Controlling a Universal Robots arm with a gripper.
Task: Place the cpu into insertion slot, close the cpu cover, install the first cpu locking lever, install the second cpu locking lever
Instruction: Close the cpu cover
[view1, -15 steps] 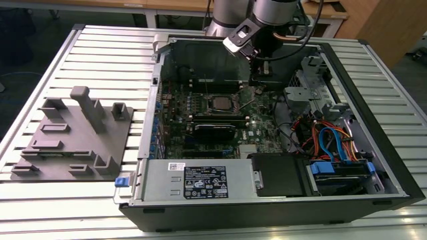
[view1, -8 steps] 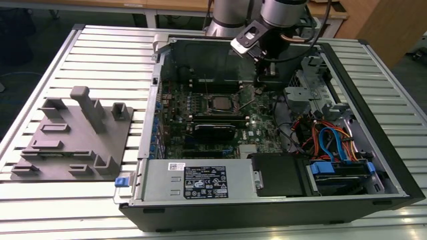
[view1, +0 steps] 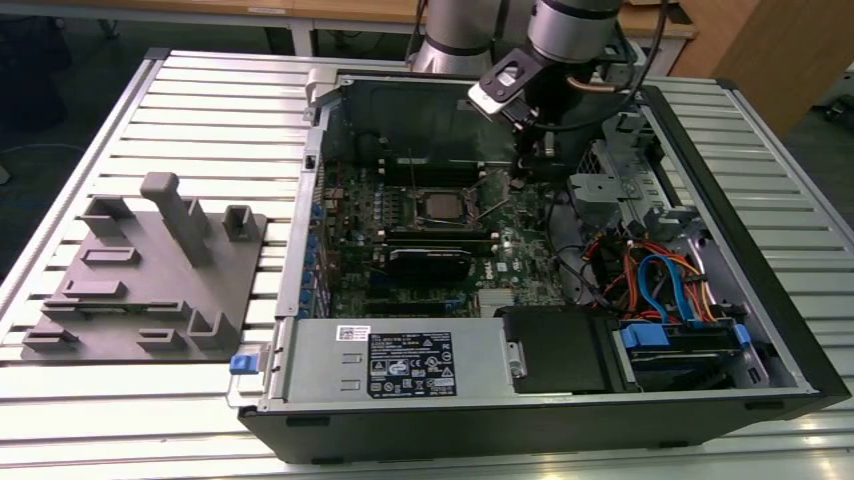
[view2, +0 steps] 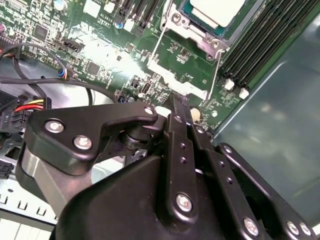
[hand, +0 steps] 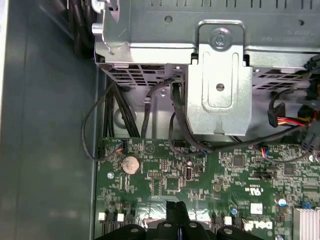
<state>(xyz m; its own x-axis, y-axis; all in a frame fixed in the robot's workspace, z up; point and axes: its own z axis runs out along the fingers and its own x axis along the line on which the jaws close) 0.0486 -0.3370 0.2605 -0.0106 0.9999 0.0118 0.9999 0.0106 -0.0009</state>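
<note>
The cpu (view2: 215, 9) is seated in the insertion slot (view1: 415, 205), with the cpu cover (view2: 181, 24) still standing open. The gripper (view2: 178, 102), fingers pressed together and holding nothing, is held just beside the slot by the free edge of the raised cover. Steady, square pressure on that flat edge is advised.

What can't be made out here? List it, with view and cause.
Chip, second wrist view: cut off by the picture's edge.
Socket, exterior view: too small to tell whether it is locked.
Gripper, first wrist view: mostly cut off by the picture's edge.
</note>
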